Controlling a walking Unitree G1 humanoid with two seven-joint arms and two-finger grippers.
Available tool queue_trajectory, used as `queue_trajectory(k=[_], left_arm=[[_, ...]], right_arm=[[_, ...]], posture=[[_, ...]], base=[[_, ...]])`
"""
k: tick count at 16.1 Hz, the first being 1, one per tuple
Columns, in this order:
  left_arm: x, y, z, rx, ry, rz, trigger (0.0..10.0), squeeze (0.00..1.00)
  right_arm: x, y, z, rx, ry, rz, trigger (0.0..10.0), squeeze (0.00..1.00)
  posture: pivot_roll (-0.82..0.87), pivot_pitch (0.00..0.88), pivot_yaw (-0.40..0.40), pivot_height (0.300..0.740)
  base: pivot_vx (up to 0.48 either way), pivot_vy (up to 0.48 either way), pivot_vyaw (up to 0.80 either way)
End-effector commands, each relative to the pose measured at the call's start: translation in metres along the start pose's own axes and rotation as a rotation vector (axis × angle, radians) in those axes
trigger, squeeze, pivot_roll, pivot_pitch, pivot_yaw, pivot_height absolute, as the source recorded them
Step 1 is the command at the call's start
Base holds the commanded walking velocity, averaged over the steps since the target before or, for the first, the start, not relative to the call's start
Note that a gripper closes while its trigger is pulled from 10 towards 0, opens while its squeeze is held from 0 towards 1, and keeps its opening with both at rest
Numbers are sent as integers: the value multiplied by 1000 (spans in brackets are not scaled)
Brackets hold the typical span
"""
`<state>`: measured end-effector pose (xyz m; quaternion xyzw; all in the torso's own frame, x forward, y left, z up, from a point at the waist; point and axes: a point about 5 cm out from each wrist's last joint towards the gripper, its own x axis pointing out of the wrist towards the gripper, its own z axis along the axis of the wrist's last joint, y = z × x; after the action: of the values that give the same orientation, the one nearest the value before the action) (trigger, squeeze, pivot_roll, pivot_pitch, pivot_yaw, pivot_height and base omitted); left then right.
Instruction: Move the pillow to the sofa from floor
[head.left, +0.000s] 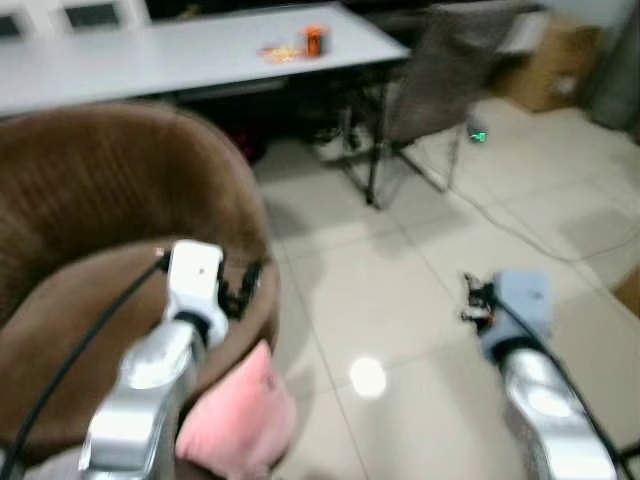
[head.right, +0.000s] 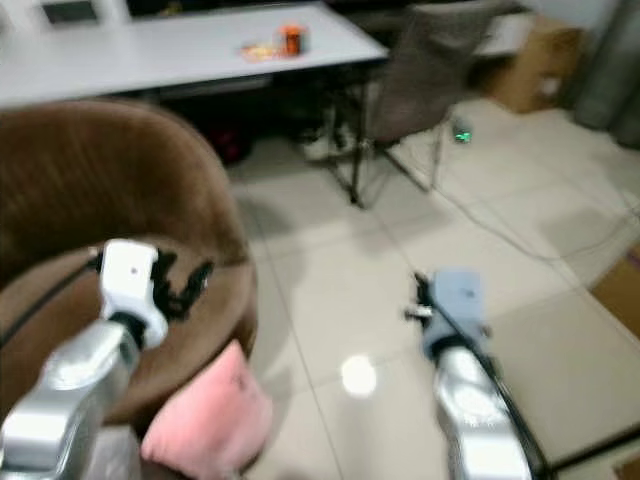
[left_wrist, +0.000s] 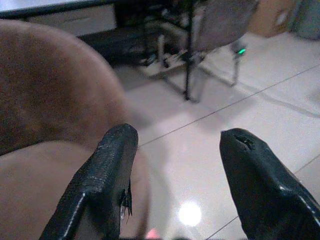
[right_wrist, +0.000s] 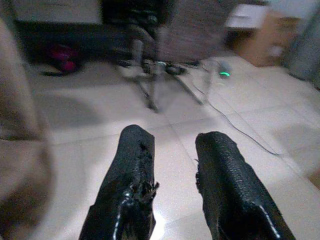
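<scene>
Left: brown sofa, left gripper raised over its seat, fingers spread, nothing held. Lower centre: pink pillow against the sofa's front edge. Right: right gripper out over tiled floor, fingers parted, empty. Upper frame: white table, chair.

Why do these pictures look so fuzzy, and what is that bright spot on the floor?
Both eye views are smeared by motion blur, softening the pink pillow and brown sofa; the spot is lamp glare on glossy tiles. The right wrist view blurs the chair.
</scene>
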<state>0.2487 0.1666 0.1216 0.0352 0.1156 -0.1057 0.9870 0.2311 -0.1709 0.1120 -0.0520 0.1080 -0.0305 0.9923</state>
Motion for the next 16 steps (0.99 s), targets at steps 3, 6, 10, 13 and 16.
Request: queue_trajectory(k=[3,6,10,13,16], left_arm=[[4,10,7,-2,-45,69,10000,0],[6,14,12,24,-77,86,10000,0],[3,11,13,55,-82,78,10000,0],[2,18,13,7,-92,115,10000,0],[3,24,17,79,-146,140,10000,0]], right_arm=[[7,-10,3,-75,-2,-76,10000,0],[13,-11,8,-39,-15,-88,10000,0],[14,5,10,68,-6,6,10000,0],[18,6,21,-23,-91,-17,10000,0],[20,1,28,-20,-162,-47,10000,0]], posture=[[-178,0,7,740],[-175,0,12,740],[-164,0,9,740],[-159,0,21,740],[-147,0,21,740]], base=[[0,0,800],[0,0,800],[0,-480,400],[0,-160,0],[0,0,0]])
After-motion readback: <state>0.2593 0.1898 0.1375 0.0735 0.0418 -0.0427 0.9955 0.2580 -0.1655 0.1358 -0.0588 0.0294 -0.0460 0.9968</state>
